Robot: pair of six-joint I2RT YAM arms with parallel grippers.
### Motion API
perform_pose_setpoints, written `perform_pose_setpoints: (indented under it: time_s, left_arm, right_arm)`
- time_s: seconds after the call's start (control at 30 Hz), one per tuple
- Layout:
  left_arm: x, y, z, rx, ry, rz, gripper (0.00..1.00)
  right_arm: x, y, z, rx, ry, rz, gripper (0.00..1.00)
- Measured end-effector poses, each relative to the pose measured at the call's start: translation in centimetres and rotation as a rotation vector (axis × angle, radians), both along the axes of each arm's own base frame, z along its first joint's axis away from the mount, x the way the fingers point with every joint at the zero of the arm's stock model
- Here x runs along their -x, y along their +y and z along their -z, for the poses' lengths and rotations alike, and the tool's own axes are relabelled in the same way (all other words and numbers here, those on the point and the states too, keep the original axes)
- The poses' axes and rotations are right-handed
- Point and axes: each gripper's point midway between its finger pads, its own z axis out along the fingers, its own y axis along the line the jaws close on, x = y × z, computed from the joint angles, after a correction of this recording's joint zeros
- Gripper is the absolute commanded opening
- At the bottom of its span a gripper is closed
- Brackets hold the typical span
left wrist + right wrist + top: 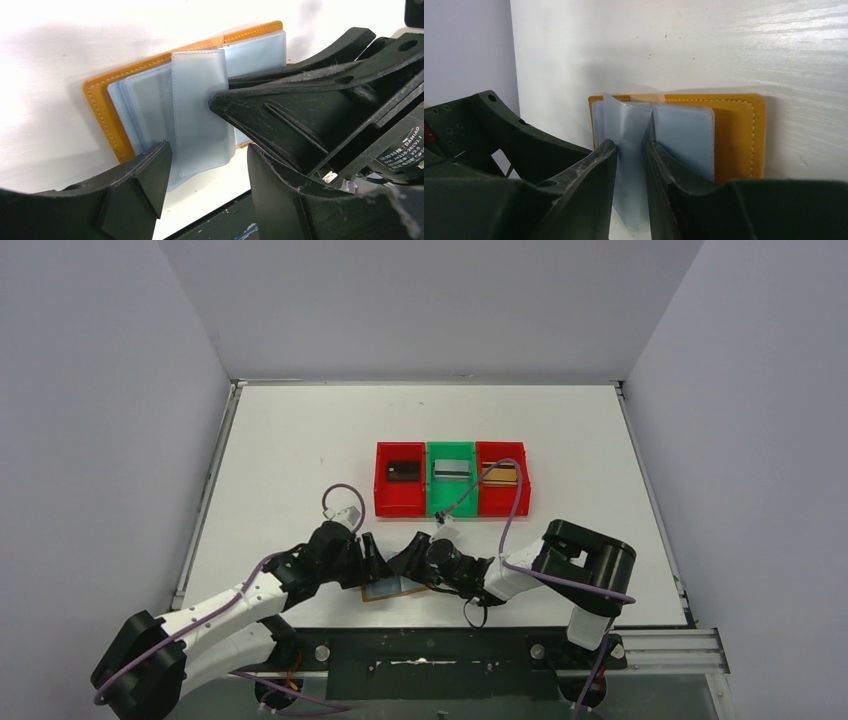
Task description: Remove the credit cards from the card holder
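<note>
Left gripper (207, 155): jaws wide apart, clamping nothing; the loose end of a pale blue sleeve (197, 100) lies between its fingers.

Card holder (385, 590) lies open on the bench (300, 440) between the two grippers (tan leather down, sleeves up).

Right gripper (630, 145): jaws nearly together, pinching one sleeve, lifted off the rest.

Beyond both grippers, a row of bins:
- left red bin (385, 502) holds the black card (403, 471)
- green bin (450, 448) holds the silver-grey card (452, 469)
- right red bin (524, 480) holds the gold-brown card (500, 475)

Three cards (403, 471) (451, 469) (500, 475), three bins (381, 482) (452, 503) (525, 485) — one holder (383, 591)
</note>
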Motion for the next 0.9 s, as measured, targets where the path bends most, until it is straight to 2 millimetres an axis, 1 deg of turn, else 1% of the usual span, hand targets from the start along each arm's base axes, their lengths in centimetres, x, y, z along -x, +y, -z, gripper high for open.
perform_pose_setpoints:
  time_s: [0.13, 0.27, 0.43, 0.63, 0.9]
  left_arm:
    - [-0.4, 0.7, -0.1, -0.013, -0.032, -0.039, 0.56]
    - [-0.8, 1.9, -0.5, -0.036, -0.059, -0.095, 0.56]
    - [-1.0, 3.6, -0.6, -0.072, -0.071, -0.185, 0.48]
    - [-1.3, 5.2, -0.4, -0.11, -0.072, -0.285, 0.43]
    - [-1.7, 6.9, -0.7, -0.133, -0.093, -0.382, 0.41]
  right_arm:
    - [-0.2, 0.3, 0.1, 0.029, -0.002, -0.009, 0.36]
    - [-0.9, 1.2, -0.4, 0.113, -0.018, 0.003, 0.44]
    - [-1.2, 2.2, -0.8, 0.259, -0.055, 0.01, 0.52]
    - [-0.7, 2.4, -0.5, 0.38, -0.092, -0.013, 0.61]
    - [-0.5, 3.2, -0.3, 0.509, -0.136, -0.047, 0.63]
